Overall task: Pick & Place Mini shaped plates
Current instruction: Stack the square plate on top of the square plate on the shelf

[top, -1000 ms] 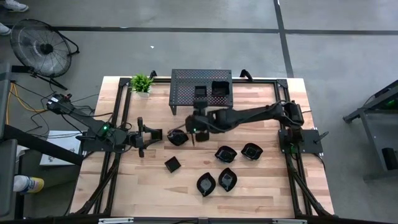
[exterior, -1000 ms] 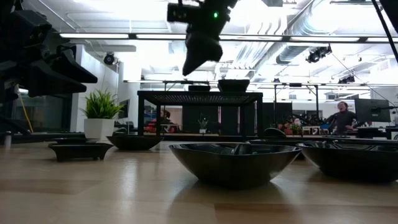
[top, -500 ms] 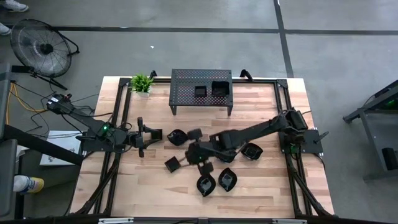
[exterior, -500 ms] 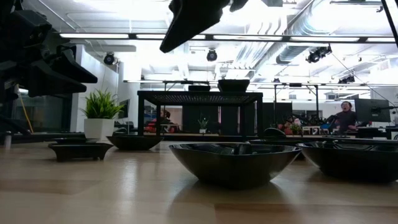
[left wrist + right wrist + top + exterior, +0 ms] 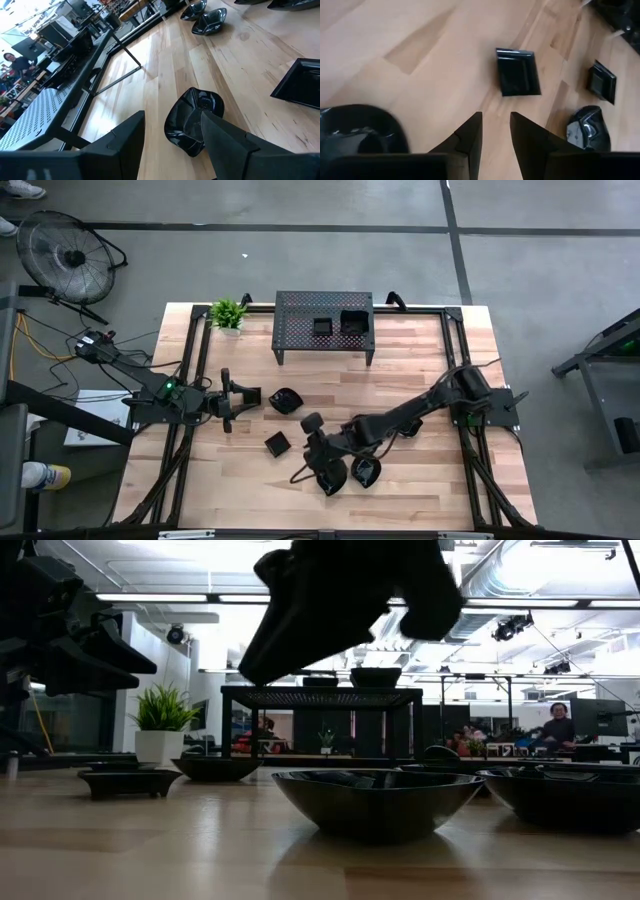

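Observation:
Several mini shaped plates lie on the wooden table: a roundish one [image 5: 286,400], a square one [image 5: 277,444] and two leaf-shaped ones [image 5: 330,478] [image 5: 366,470]. My right gripper [image 5: 303,470] hovers slanting down over the near middle, beside the left leaf plate, open by a narrow gap with nothing between its fingers [image 5: 495,132]. The square plate [image 5: 518,71] lies ahead of it. My left gripper [image 5: 248,396] waits open at the left. The roundish plate [image 5: 195,120] rests on the table just beyond its fingers, untouched.
A black perforated stand [image 5: 323,308] at the far middle carries two more plates [image 5: 322,327] [image 5: 354,322]. A potted plant [image 5: 228,313] stands at the far left corner. My right arm [image 5: 400,418] crosses above further plates at the right. A person [image 5: 558,726] shows in the room behind.
My right gripper has swung from the far middle, near the roundish plate, toward the table's near edge and down, tipping less steeply downward. It now hangs over the leaf plates. No plate has moved.

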